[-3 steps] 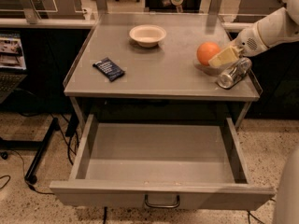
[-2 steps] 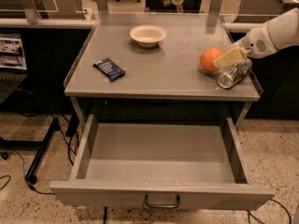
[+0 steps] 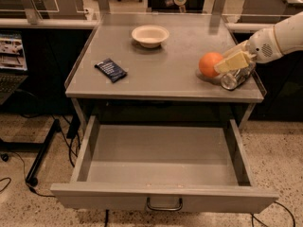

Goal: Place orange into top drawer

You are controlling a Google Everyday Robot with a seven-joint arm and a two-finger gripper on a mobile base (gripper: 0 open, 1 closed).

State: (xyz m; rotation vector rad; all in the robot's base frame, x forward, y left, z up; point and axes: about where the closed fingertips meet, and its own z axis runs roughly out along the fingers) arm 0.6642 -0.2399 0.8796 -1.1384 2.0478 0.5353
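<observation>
My tool (image 3: 222, 64) grips the orange (image 3: 207, 63) at the right of the counter (image 3: 161, 72), just beside a can (image 3: 234, 78); a shallow hold could drop it short of the open drawer (image 3: 161, 200).

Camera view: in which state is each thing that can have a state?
top drawer: pulled open, nothing seen inside.
orange: at the right of the table, outside the drawer.
gripper: against the orange's right side.
can: lying on its side.
bowl: upright.
dark packet: lying flat.
</observation>
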